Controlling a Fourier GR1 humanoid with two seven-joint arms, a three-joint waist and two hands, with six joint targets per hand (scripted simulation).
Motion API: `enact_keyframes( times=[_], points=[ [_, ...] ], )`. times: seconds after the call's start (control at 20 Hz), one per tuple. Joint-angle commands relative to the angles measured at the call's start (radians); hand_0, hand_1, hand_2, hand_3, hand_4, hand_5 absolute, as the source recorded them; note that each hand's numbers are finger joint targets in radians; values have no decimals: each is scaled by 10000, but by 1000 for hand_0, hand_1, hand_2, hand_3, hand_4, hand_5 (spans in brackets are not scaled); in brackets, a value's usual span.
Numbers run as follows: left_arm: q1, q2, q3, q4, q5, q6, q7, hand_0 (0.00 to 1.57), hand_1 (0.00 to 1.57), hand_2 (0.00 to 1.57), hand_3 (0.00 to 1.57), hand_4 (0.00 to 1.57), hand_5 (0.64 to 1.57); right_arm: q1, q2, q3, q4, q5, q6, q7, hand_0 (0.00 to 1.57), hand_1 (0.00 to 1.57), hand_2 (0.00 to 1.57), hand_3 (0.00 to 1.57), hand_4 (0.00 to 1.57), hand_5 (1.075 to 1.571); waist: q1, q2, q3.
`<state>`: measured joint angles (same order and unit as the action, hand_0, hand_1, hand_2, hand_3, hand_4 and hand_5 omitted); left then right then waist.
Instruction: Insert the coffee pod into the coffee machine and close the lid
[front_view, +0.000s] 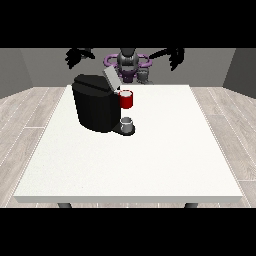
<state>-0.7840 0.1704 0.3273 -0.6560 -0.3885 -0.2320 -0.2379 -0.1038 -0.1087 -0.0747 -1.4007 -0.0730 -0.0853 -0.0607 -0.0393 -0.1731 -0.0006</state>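
Hanging in the air behind the table's far edge, the hand at the view's left (76, 56) shows its dark fingers spread and drooping, holding nothing; the hand at the view's right (176, 57) is raised to about the same height, its fingers likewise splayed downward and empty. Both hands are well apart from everything on the table, one to each side of the robot's torso (128, 65), with the arms running outward from the shoulders. Below and between them stands the machine (95, 107), a black block on the far left part of the white table (150, 165), nearer the hand at the view's left. Its lid (111, 77) is a pale flap tilted up and back at the top right corner of the block, so the machine stands open. Just under the lid, at the machine's right side, is a red thing at the machine (126, 99), cup-shaped with a pale rim. Under that, on the machine's low black base, sits a small grey thing (127, 122); whether it is the pod I cannot tell, since it could as well be a part of the machine. It is upright, touching the base, directly beneath the red thing and apart from it. Wood-patterned floor (30, 115) surrounds the table.
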Motion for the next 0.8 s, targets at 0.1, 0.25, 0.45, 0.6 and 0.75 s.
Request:
enact_keyframes(
  times=[0.1, 0.25, 0.45, 0.6, 0.75],
  points=[
    [1281, -812, 391, -264, 858, 11, -604, 0, 0, 0, 0, 215, 1571, -741, -476, 129, -563, 85, 341, 480, 0, 0, 0, 0, 0, 1571, 729, -216, 1],
    [1371, -615, 433, -529, 1164, -329, 26, 0, 0, 0, 0, 0, 1571, -1167, -735, 84, -921, -346, 815, 1403, 0, 0, 0, 0, 0, 1571, 785, -333, 3],
    [2117, -1102, 411, -1084, 1709, -642, -1, 0, 0, 0, 0, 0, 1571, -694, -713, 383, -664, 8, 1085, 701, 0, 0, 0, 0, 0, 1571, 1352, -524, 6],
    [2743, -1562, 34, -1666, 1779, -669, -450, 0, 0, 0, 0, 135, 1571, -1112, -823, 283, -474, 195, 1062, 430, 0, 0, 0, 0, 137, 1571, 1706, -226, 8],
    [3368, -1539, -92, -1974, 2114, -776, -103, 0, 0, 0, 0, 0, 1571, -1658, -868, 481, -770, 162, 1127, 1699, 0, 0, 0, 0, 215, 1571, 1711, -512, 4]
  ],
)
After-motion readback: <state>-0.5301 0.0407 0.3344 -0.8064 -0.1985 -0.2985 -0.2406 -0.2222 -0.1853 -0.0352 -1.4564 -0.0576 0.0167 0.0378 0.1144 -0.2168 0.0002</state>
